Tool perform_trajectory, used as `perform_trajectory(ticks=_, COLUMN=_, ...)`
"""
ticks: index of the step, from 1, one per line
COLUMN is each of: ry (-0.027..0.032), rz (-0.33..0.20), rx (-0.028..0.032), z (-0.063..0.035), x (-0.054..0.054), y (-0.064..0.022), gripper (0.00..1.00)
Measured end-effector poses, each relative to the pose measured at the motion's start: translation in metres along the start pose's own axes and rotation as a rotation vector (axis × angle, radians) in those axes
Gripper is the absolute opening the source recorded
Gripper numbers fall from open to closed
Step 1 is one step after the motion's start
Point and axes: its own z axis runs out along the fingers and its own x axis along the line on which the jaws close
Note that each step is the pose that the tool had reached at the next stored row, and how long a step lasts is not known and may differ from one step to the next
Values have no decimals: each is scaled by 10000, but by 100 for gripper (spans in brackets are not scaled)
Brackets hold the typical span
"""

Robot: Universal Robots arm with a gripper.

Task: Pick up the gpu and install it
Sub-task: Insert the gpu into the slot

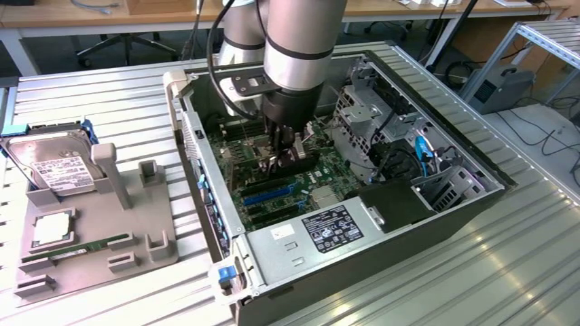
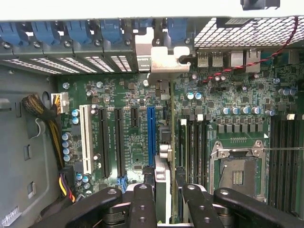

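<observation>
GPU in the gripper, low over the motherboard, not yet seated.

I see my black two-finger gripper [image 2: 164, 202] clenched on the thin dark-green gpu card [image 2: 165, 183], edge-on inside the open grey computer case [image 1: 471, 204], its silver bracket [image 2: 166, 59] at the case's rear wall.

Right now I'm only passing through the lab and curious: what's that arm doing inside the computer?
The robot arm has reached down into the open computer case, with its gripper low over the motherboard. It holds the gpu edge-on between its fingers, the card's silver bracket up against the case's rear slot openings. On the tray beside the case, a hard drive and RAM stick sit untouched.
</observation>
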Motion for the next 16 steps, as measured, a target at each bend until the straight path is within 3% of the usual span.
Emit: perform_trajectory(ticks=16, ry=0, rz=0, rx=0, z=1, x=4, y=55, gripper=27)
